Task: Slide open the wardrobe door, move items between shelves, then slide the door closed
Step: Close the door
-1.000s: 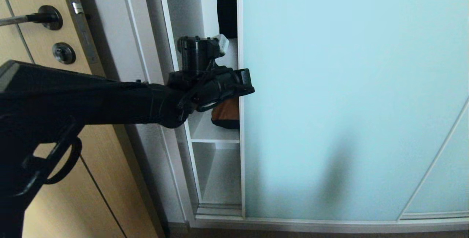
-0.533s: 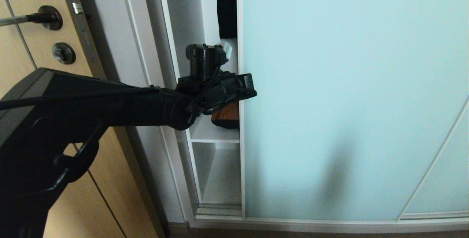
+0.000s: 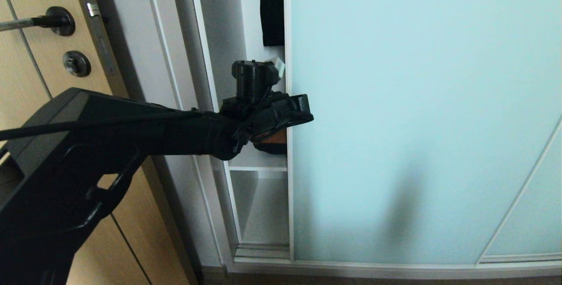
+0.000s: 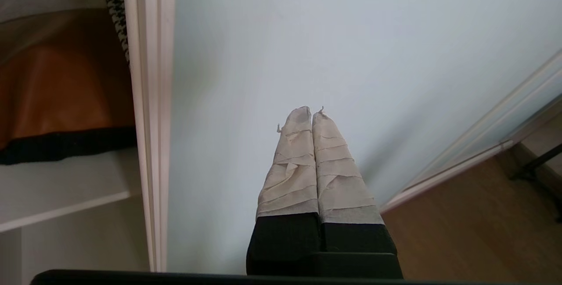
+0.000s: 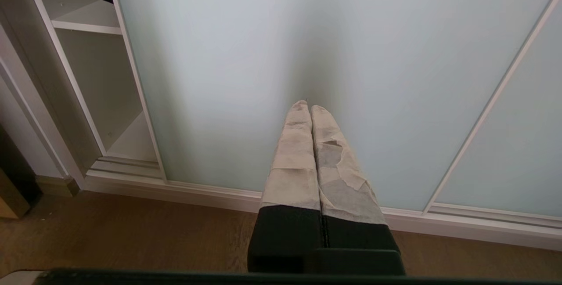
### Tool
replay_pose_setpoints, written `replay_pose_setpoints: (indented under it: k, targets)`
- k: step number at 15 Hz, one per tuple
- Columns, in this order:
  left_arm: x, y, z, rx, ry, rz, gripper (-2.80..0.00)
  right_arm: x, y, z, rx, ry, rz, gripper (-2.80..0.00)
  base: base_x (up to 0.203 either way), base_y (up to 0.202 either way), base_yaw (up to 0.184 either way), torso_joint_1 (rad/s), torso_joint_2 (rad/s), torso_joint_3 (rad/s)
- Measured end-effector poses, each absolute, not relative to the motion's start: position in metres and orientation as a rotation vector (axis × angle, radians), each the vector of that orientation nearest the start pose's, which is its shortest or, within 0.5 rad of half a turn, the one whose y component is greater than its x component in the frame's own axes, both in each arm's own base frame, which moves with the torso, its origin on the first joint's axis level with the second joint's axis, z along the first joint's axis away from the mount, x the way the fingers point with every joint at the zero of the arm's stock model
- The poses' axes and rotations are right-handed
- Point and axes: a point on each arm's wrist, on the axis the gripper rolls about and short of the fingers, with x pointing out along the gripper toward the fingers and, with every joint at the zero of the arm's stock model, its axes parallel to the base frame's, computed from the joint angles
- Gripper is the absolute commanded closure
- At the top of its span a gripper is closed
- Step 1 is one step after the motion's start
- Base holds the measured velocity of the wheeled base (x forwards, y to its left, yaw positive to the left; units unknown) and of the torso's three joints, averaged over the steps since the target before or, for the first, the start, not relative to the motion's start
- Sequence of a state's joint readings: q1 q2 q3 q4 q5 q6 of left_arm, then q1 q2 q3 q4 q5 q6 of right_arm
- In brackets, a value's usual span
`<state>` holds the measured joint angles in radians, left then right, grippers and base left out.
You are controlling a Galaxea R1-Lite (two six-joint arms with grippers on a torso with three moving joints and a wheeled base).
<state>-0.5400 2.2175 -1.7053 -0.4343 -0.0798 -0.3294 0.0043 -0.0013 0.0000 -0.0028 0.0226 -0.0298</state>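
door-opening step, wardrobe only a slot open

cushion (image 4: 61, 87) sits on a white shelf (image 4: 66, 197) in the open slot at left; the sliding wardrobe door (image 3: 417, 113) covers the rest. the left gripper (image 4: 311, 113), fingers pressed together and empty, points at the glass just beside the frame edge; next it likely must catch that edge and push rightward.

Right gripper (image 5: 311, 108) fingers pressed together, before sliding wardrobe door (image 5: 307, 56); shelves (image 5: 85, 23) beside, wooden floor (image 5: 131, 232) below
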Motion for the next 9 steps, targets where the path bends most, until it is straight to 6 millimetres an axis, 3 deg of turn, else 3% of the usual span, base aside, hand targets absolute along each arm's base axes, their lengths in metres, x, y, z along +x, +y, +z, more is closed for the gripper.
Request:
replay_pose_setpoints:
  k: [9]
  targets:
    - [0.425,-0.256,0.186,-0.311,0.176,-0.554,0.0,-0.023,0.0,0.076,-0.03,-0.005,0.027,0.0,0.0,0.0,0.0,0.0,0.0,0.0]
